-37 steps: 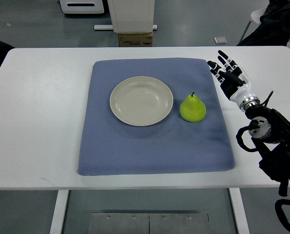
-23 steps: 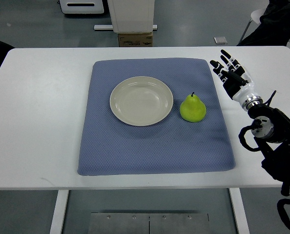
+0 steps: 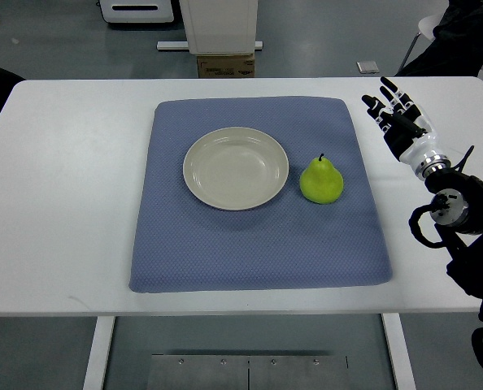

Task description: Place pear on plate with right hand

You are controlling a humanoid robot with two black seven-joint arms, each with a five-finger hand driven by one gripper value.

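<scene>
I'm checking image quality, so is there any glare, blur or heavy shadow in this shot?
Top view: even, soft light, no strong glare on the plate; the pear is sharp with only a faint shadow on the blue mat; the right robot hand is in focus.

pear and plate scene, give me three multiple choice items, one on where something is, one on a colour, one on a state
1. Where does the pear sit?
A. on the plate
B. on the blue mat, just right of the plate
C. on the bare table off the mat

2. What colour is the plate?
A. cream
B. red
C. black

3. How is the right hand?
A. shut on the pear
B. open, holding nothing
C. resting on the plate

Answers:
1 B, the pear stands on the blue mat beside the plate's right rim.
2 A, the plate is pale cream and empty.
3 B, its fingers are spread over the white table, right of the mat and apart from the pear.
</scene>
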